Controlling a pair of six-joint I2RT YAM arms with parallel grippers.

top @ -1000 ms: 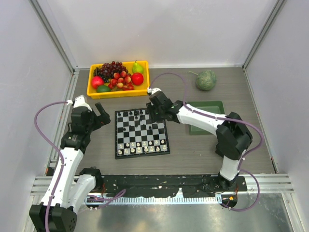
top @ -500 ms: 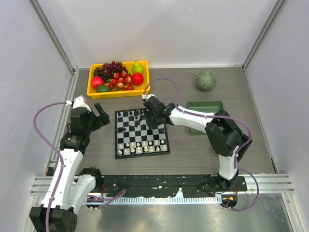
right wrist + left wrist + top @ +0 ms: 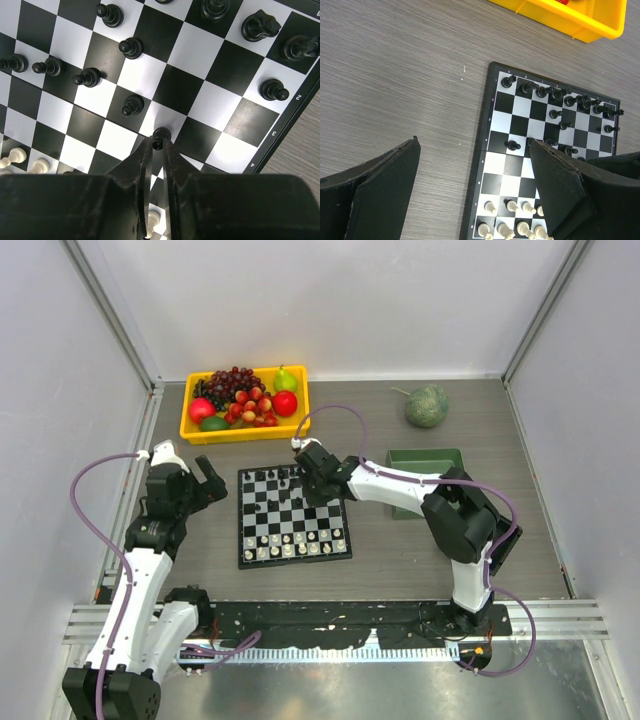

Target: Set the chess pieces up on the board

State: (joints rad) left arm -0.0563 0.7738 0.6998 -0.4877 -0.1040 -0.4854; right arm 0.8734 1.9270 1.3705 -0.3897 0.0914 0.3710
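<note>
The board [image 3: 246, 515] lies in the middle of the table. Cream-white pieces [image 3: 290, 544] stand in two rows on its near side. Black pieces [image 3: 268, 478] stand along the far side, several out in the middle squares. My right gripper [image 3: 303, 484] is over the board's far right part. In the right wrist view the gripper [image 3: 158, 143] is shut on a black pawn [image 3: 161, 133] just above the board [image 3: 176, 88]. My left gripper [image 3: 206, 483] is open and empty left of the board. In the left wrist view this gripper [image 3: 474, 143] spans the board's left edge [image 3: 487, 127].
A yellow tray [image 3: 245, 431] of fruit stands behind the board and also shows in the left wrist view [image 3: 570, 25]. A green tray [image 3: 442, 464] lies right of the board, under the right arm. A green round fruit [image 3: 427, 405] sits at the back right.
My right gripper has moved down and a little nearer to me over the board's far side. The left arm has not moved.
</note>
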